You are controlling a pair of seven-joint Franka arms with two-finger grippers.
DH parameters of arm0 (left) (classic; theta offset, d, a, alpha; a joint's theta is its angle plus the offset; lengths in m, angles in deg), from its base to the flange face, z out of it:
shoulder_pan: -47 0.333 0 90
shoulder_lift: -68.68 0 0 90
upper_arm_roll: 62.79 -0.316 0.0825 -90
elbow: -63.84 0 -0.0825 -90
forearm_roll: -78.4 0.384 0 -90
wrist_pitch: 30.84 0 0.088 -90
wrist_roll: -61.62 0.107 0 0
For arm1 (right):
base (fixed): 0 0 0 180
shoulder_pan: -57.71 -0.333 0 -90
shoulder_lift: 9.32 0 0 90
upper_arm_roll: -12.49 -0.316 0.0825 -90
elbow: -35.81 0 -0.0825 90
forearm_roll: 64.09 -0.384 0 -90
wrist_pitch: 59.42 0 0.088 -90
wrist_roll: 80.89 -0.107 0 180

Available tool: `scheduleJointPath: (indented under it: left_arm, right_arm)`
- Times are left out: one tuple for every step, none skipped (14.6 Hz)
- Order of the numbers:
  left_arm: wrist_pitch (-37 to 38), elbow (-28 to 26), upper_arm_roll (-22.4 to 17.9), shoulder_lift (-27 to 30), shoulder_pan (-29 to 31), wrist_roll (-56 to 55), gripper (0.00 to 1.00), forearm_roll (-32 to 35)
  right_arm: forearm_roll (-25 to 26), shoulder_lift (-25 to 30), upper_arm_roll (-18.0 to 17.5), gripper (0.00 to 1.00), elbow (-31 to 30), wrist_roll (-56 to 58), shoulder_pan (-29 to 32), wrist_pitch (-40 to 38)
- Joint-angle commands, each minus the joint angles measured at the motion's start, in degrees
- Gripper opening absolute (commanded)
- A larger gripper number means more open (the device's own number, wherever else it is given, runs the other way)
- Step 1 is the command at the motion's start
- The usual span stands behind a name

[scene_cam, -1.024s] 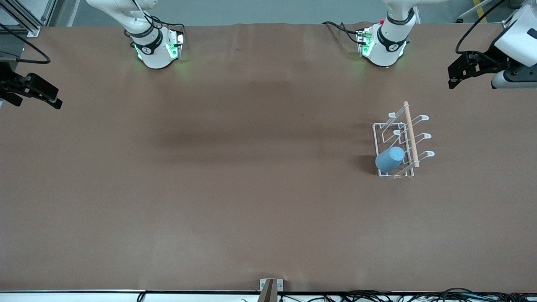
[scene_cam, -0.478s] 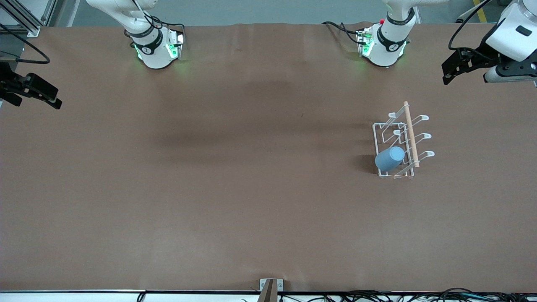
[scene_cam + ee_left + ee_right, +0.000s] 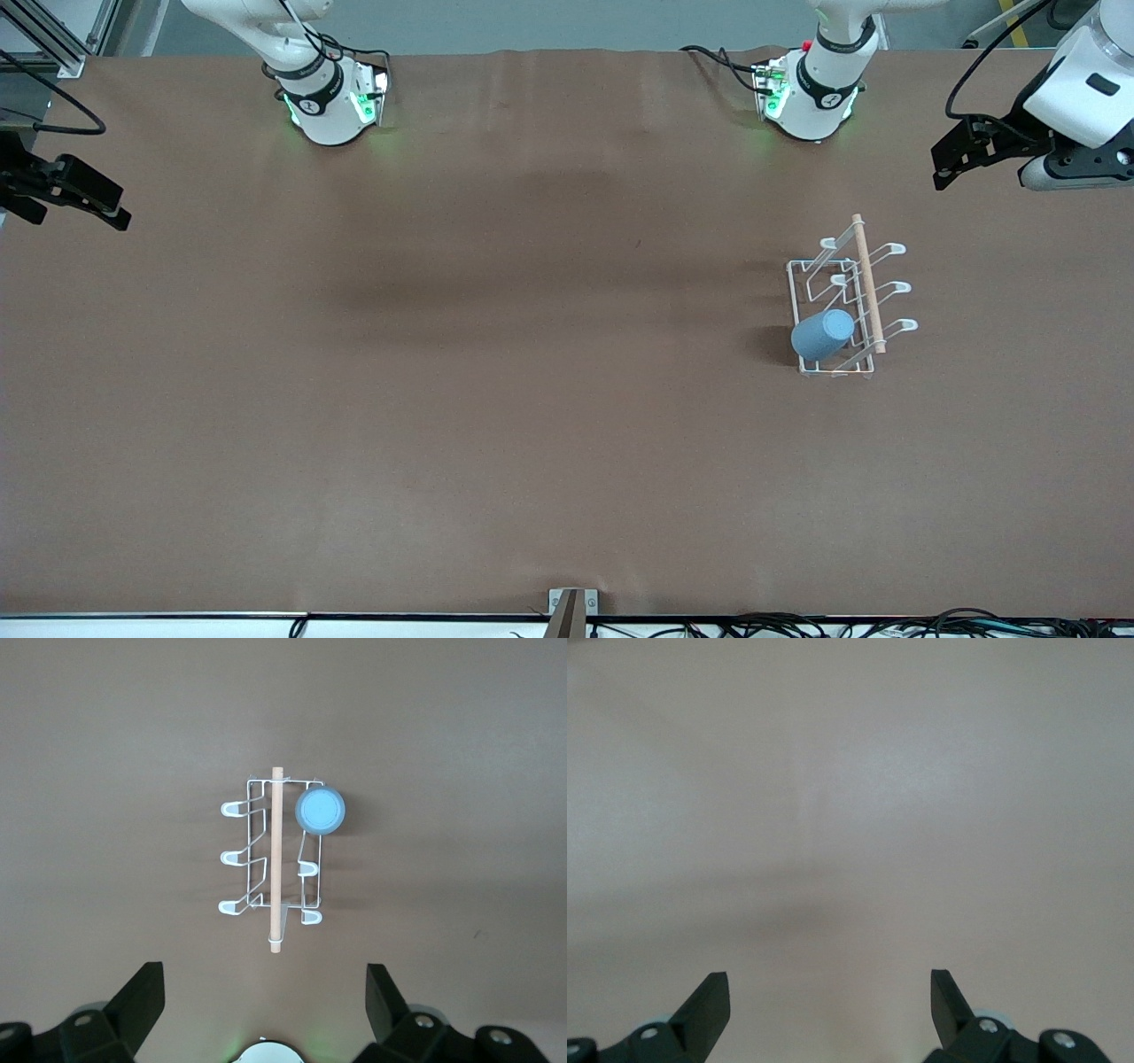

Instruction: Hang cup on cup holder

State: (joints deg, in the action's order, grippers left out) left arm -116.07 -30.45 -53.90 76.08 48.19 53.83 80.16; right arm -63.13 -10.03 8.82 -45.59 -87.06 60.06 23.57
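On the brown table (image 3: 496,399), the cup (image 3: 823,335) sits on the cup holder (image 3: 850,297).

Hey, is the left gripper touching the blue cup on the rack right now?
Apart. The front view shows the left gripper up at the left arm's end of the table, with bare tabletop between it and the cup, which sits on the cup holder.

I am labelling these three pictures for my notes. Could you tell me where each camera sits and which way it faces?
Front view: high across the table, facing both arm bases; shows cup holder, cup, left end effector, right end effector.
Left wrist view: on the left wrist, looking down at cup holder and cup; its open fingers show.
Right wrist view: on the right wrist, facing bare table; open fingers show.
Shared: front and left wrist views both show holder and cup.
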Motion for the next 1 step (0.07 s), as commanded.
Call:
scheduleJointPath:
  left_arm:
    - [0.2, 1.5, -0.4, -0.5, 0.0, 0.9, 1.0, -1.1]
  right_arm:
    - [-0.2, 0.0, -0.6, 1.0, 0.1, -0.7, 0.9, 0.2]
